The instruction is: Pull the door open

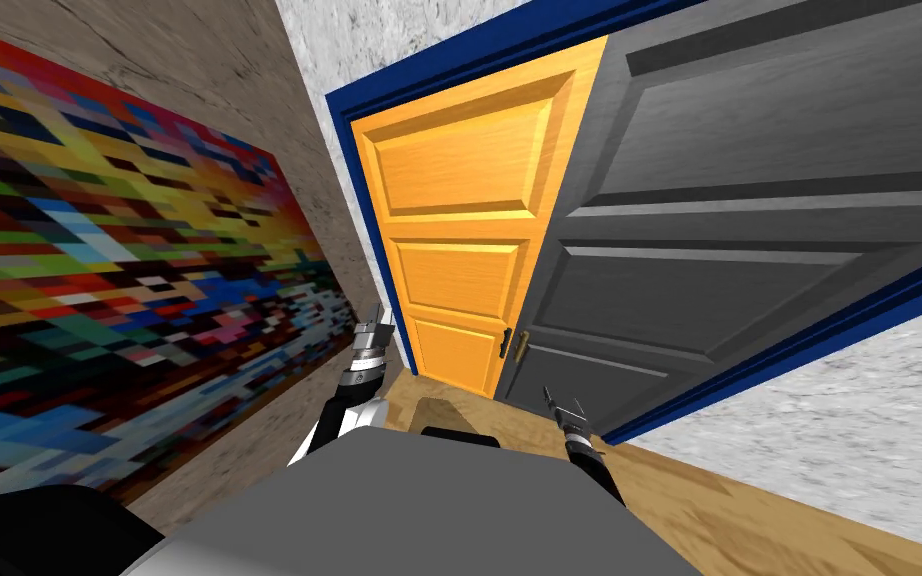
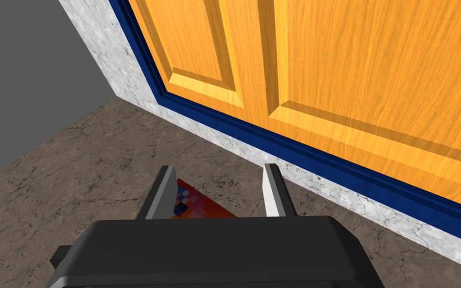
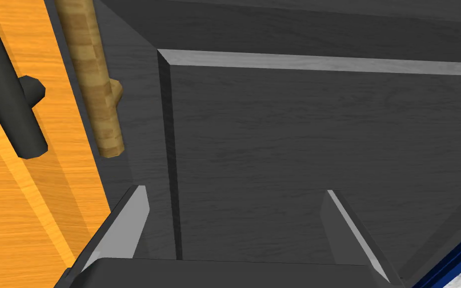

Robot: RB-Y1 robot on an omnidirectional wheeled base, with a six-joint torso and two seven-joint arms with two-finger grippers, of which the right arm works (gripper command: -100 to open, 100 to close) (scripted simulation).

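A double door fills the blue frame [image 1: 341, 160] ahead: an orange leaf [image 1: 464, 230] on the left and a dark grey leaf [image 1: 749, 200] on the right. Where they meet, the orange leaf carries a dark bar handle [image 3: 9, 100] and the grey leaf a wooden bar handle [image 3: 92, 90]. My right gripper [image 3: 237, 220] is open, facing the grey leaf's panel just below and to the side of the wooden handle [image 1: 521, 346], with nothing between its fingers. My left gripper [image 1: 377, 322] is open near the orange leaf's [image 2: 374, 75] hinge side, also holding nothing.
A large multicoloured pixel painting [image 1: 99, 280] covers the brown wall on my left, close to the left arm. A speckled light wall [image 1: 849, 430] runs to the right of the blue frame. Wooden floor [image 1: 749, 520] lies between me and the door.
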